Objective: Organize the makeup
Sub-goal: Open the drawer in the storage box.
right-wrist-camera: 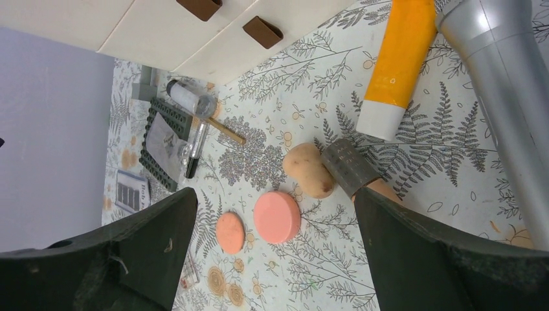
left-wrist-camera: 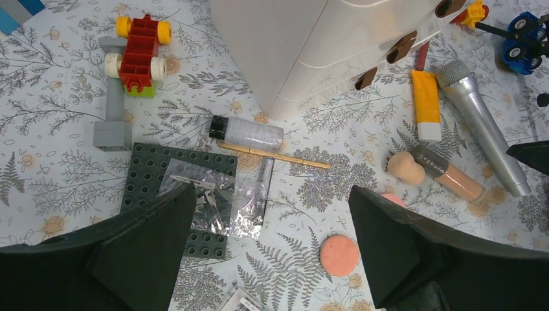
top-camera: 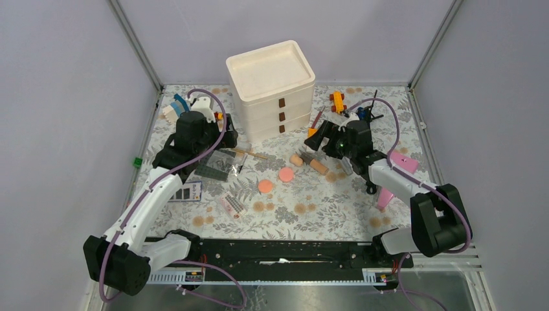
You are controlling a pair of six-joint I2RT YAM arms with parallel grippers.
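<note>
Top external: A table (top-camera: 291,214) with a fern-print cover carries a white drawer unit (top-camera: 272,91) at back centre.
- The left gripper (top-camera: 223,139) hangs high over clutter left of the unit.
- The right gripper (top-camera: 324,139) hangs low to the unit's right.
- Two salmon-pink discs (top-camera: 286,174) lie flat between the arms, near each other but apart.
- An orange toy car (top-camera: 336,100) sits at the rear right.

Left wrist: The jaws are spread wide with nothing between them.
- A clear bottle (left-wrist-camera: 249,133) with a black cap lies on its side just beside the drawer unit's corner.
- A thin brush (left-wrist-camera: 275,155) lies just below the bottle.
- A dark baseplate (left-wrist-camera: 152,168) has a clear plastic packet (left-wrist-camera: 226,201) lying partly over it.
- A red brick toy (left-wrist-camera: 140,55) is at upper left.
- To the right, the orange tube (left-wrist-camera: 426,103) lies beside the silver-grey microphone (left-wrist-camera: 482,126).
- Below them, the beige tube (left-wrist-camera: 450,175) with a dark cap lies beside a tan sponge (left-wrist-camera: 406,166).
- One disc lies between the fingers' lower reach; the other is mostly hidden by the right finger.

Right wrist: The jaws are spread wide and grip nothing.
- Both discs lie on the cloth below the gripper, the larger one close to the sponge.
- The sponge touches the beige tube's cap.
- The orange tube and silver-grey microphone lie side by side at upper right, below the drawer fronts.
- The bottle, brush and baseplate are well away at upper left.
</note>
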